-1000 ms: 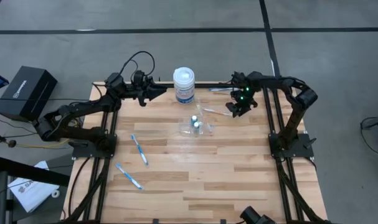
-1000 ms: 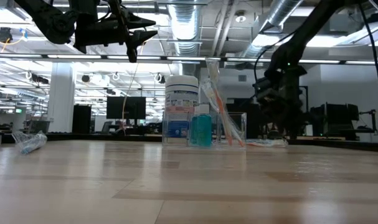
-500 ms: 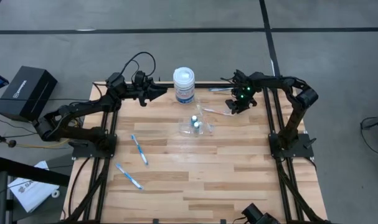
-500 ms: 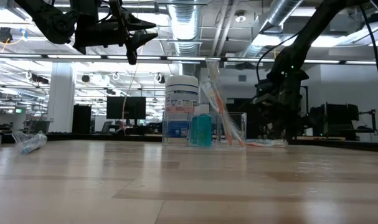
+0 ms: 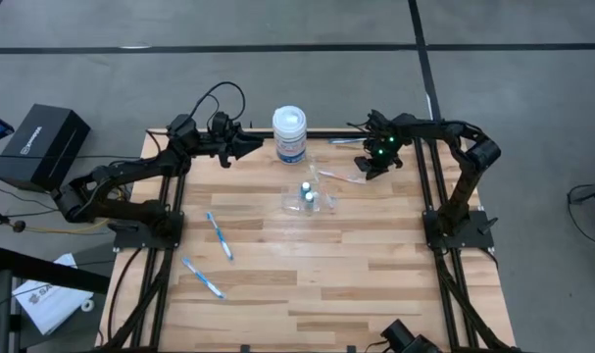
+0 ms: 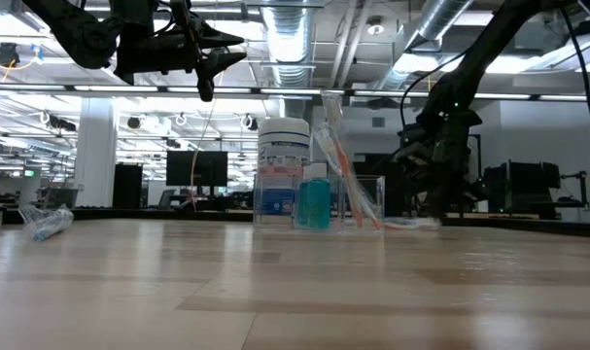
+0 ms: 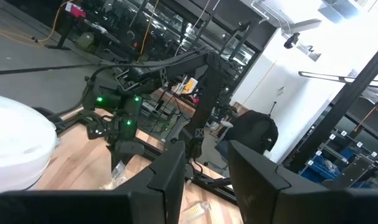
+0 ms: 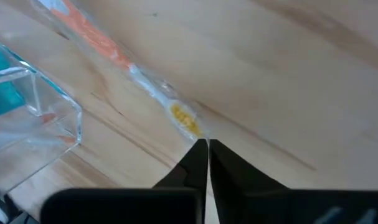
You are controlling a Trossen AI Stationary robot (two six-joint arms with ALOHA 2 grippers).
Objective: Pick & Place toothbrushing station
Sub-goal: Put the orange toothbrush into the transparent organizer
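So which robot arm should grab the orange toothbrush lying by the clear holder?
Probably the right one. The right gripper is right at the wrapped orange toothbrush; the left gripper hangs up by the white jar.

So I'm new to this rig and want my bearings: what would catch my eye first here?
The clear holder at mid-table, with white-capped bottles of teal liquid in it and a white jar behind it. The right gripper hangs low with its fingers shut at the head of an orange-and-white toothbrush lying beside the holder. Two blue toothbrushes lie loose toward the left arm's side, and the left gripper waits raised by the jar.
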